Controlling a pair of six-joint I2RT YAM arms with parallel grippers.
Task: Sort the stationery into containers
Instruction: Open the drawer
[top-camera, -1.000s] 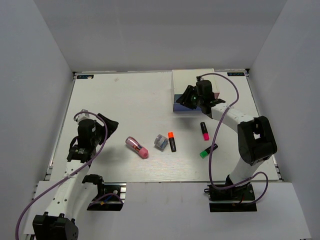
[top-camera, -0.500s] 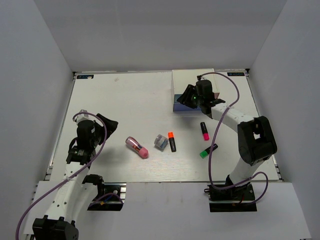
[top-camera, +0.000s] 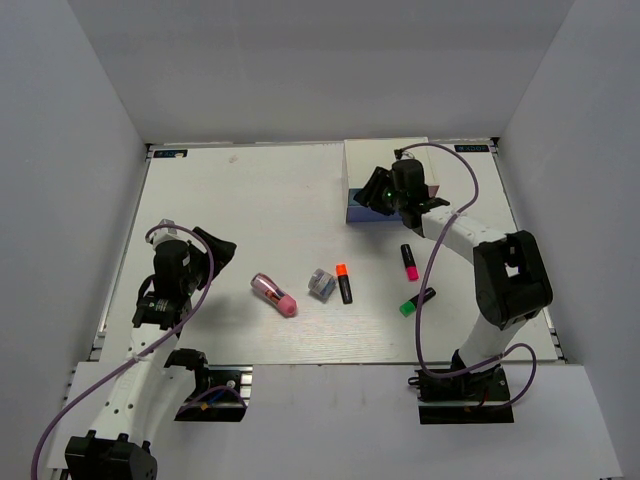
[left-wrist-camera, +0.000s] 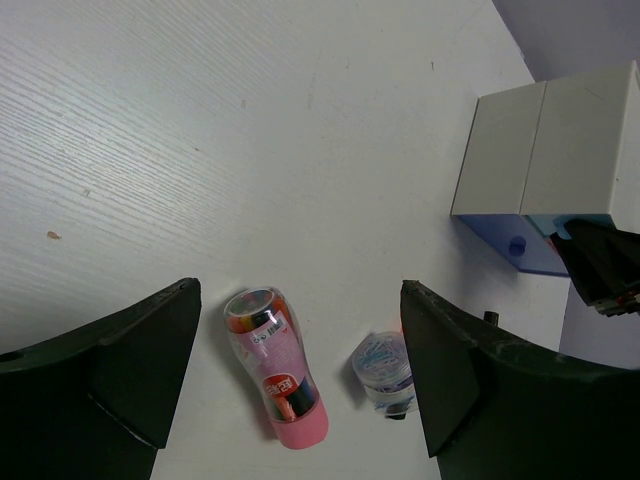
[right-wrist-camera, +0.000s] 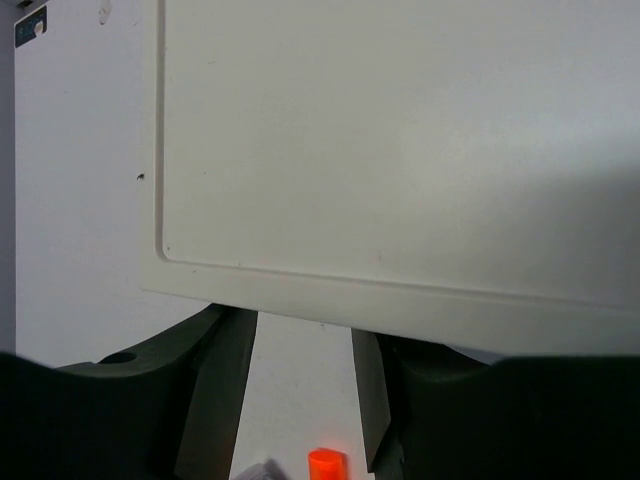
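Note:
The white drawer box (top-camera: 385, 172) stands at the back right; its blue drawer front (left-wrist-camera: 514, 246) with a knob shows in the left wrist view. My right gripper (top-camera: 372, 193) is at the box's front, fingers (right-wrist-camera: 226, 385) apart, their tips hidden under the box's top (right-wrist-camera: 400, 150). On the table lie the pink cylinder (top-camera: 274, 294), the grey-blue piece (top-camera: 321, 283), and the orange (top-camera: 343, 283), pink (top-camera: 409, 262) and green (top-camera: 416, 302) highlighters. My left gripper (top-camera: 215, 248) is open and empty, short of the pink cylinder (left-wrist-camera: 276, 365) and the grey-blue piece (left-wrist-camera: 384, 360).
The white table (top-camera: 240, 200) ends in grey walls at the back and sides. The right arm's purple cable (top-camera: 440, 230) loops over the right side. The orange cap (right-wrist-camera: 325, 465) shows below my right fingers.
My right gripper has edged slightly closer to the box front. The left arm and the stationery have not moved.

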